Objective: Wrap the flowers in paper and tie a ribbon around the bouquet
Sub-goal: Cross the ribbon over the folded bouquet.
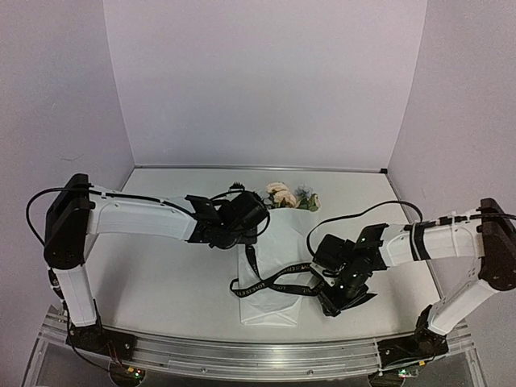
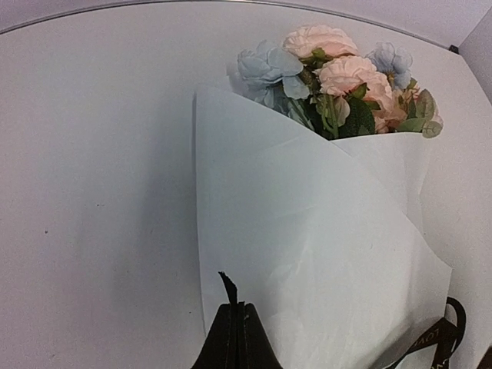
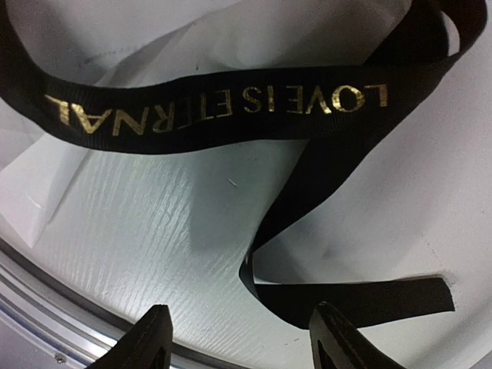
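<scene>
The left arm reaches from its base on the left across to the middle of the pale grey table (image 1: pixel 161 266), forearm nearly level, and its left gripper (image 1: pixel 244 216) hangs beside the upper left edge of the bouquet (image 1: pixel 274 266), a cone of thin white paper lying lengthwise with its wide end away from the arms. Its jaws are pressed together on one end of the long narrow black fabric ribbon with gold lettering (image 1: pixel 251 260); in the left wrist view a short tip of that ribbon pokes up from between the closed fingers (image 2: pixel 234 338). The right arm bends in from the right, wrist tipped down, so the right gripper (image 1: pixel 329 303) sits low at the cone's narrow lower right side. Its fingers (image 3: pixel 157 338) stand apart with nothing between them. From the left gripper the ribbon runs down over the white paper (image 2: pixel 307 231), loops near the cone's left edge, then crosses to the right over the lower part. In the right wrist view the ribbon's free cut end lies flat on the table just ahead of the open fingertips, apart from them, with the aluminium rail (image 3: pixel 46 307) at the near edge. The peach-cream and pale blue-grey flowers with green leaves (image 2: pixel 338 77) show at the cone's wide far end.
</scene>
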Action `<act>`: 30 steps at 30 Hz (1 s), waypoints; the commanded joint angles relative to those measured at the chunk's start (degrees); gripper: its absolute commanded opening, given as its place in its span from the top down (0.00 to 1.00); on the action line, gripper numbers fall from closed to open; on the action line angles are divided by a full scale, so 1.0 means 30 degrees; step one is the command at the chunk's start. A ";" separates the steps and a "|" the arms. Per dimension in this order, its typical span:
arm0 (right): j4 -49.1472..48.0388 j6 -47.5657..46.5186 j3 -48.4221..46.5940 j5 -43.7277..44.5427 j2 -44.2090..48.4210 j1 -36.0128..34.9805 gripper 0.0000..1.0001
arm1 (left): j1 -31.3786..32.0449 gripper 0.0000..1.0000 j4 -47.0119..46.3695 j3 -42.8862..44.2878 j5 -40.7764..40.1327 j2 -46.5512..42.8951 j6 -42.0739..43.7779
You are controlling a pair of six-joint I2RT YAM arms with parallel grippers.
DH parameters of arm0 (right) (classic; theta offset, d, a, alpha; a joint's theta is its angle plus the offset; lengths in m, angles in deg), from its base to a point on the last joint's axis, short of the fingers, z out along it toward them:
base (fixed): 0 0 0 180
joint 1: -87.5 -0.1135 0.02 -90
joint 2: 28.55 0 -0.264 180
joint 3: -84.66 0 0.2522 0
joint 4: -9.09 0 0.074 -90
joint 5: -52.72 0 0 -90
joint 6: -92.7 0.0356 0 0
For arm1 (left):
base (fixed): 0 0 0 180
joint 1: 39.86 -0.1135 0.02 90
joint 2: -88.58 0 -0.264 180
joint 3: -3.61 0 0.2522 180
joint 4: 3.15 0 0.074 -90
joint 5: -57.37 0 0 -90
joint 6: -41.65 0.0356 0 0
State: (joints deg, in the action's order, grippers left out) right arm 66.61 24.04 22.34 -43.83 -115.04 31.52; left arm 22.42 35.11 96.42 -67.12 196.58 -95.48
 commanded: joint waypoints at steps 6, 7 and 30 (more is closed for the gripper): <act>-0.0030 0.1092 -0.1501 0.2098 -0.1748 -0.0225 0.92 | -0.0910 1.00 -0.2585 -0.3009 0.1490 -0.3279 0.1013; 0.0281 0.1098 -0.1868 0.2337 -0.1721 -0.0232 0.97 | -0.1035 1.00 -0.2648 -0.3207 0.1613 -0.3405 0.1072; 0.6809 0.2227 -1.1447 -0.2569 -0.3751 0.6533 1.00 | -0.5978 1.00 -0.3219 -0.8695 0.4203 -0.7853 0.1923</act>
State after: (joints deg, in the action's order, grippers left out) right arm 83.93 28.43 -11.56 -48.26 -126.31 48.61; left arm 7.34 24.61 72.45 -55.41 177.42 -90.18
